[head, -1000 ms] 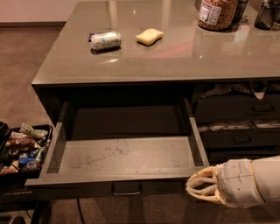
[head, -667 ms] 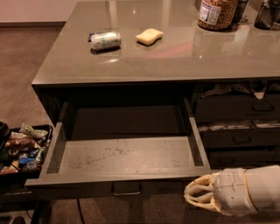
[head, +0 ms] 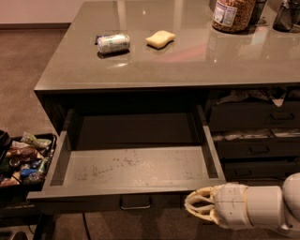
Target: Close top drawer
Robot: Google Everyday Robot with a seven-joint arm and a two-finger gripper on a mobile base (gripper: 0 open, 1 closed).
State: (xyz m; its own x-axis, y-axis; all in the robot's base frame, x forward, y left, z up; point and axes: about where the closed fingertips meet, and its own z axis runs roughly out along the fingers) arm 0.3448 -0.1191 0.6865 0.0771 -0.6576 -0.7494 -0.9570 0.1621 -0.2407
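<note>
The top drawer [head: 136, 169] is a wide dark grey drawer pulled far out from under the counter. Its pale scuffed floor is bare. Its flat front faces me along the bottom of the view, with a small metal bail handle [head: 135, 202] at the centre. My gripper [head: 199, 206] is a cream-coloured claw on a white arm that comes in from the lower right. It sits just in front of the drawer front's right end, to the right of the handle, holding nothing.
The grey counter [head: 187, 61] carries a tipped can [head: 113, 43], a yellow sponge [head: 160, 39] and a jar [head: 233, 14]. Narrower grey drawers [head: 255, 140] with papers sticking out stand at right. A black bin [head: 23, 159] of snack packets is at left.
My gripper has slid left along the drawer front, closer to its handle. The drawer has not moved.
</note>
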